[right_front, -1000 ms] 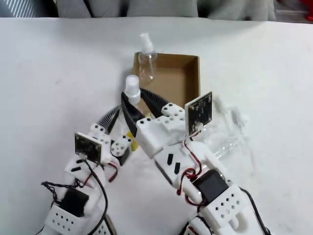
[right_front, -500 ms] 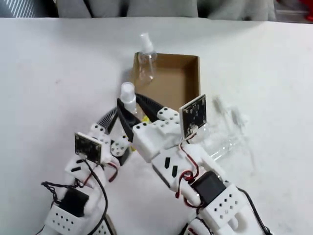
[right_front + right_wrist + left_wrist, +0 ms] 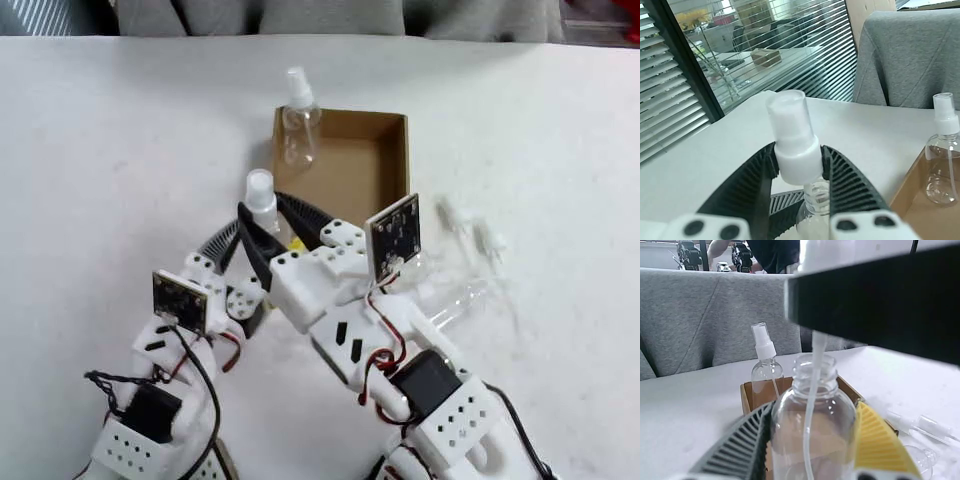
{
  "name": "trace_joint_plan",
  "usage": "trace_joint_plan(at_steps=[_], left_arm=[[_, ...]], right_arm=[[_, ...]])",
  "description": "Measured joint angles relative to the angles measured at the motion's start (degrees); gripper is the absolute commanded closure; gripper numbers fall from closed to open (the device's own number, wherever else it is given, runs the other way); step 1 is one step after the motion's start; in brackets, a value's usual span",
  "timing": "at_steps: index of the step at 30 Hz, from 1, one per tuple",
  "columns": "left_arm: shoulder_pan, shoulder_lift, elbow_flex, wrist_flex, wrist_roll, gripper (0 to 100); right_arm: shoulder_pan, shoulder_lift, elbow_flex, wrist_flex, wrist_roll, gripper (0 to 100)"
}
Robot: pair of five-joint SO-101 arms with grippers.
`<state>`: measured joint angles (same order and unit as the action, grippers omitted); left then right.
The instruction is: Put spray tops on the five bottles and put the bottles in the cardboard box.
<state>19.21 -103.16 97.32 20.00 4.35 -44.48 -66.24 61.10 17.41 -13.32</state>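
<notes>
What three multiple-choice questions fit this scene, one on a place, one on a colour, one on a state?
1. Where does the capped bottle stand? A on the table beside the arms; B in the cardboard box; C in a gripper.
2. What colour is the spray top in the right gripper? A white; B yellow; C black.
3. How is the bottle in the left gripper? A capped; B lying flat; C upright, neck open, tube inside.
Answers: 1 B, it stands in the box's far corner. 2 A, the top held there is white. 3 C, the top sits above the bare neck with its tube down inside.
</notes>
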Motion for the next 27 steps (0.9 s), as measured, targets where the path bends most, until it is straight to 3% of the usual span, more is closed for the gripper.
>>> trace_joint_plan(at_steps=[6,20,27], left_arm=[[0.0,0.0,0.0,0.0,0.0,90],[-0.1,0.0,0.0,0.0,0.0,90],[-0.1,0.0,0.0,0.0,0.0,90]], right_arm=[[-0.1,-0.1,0.0,0.6,0.0,85.5],[0.1,0.0,-2.1,3.0,0.0,85.0],[0.5,-0.1,-9.4,11.7,0.0,85.4]])
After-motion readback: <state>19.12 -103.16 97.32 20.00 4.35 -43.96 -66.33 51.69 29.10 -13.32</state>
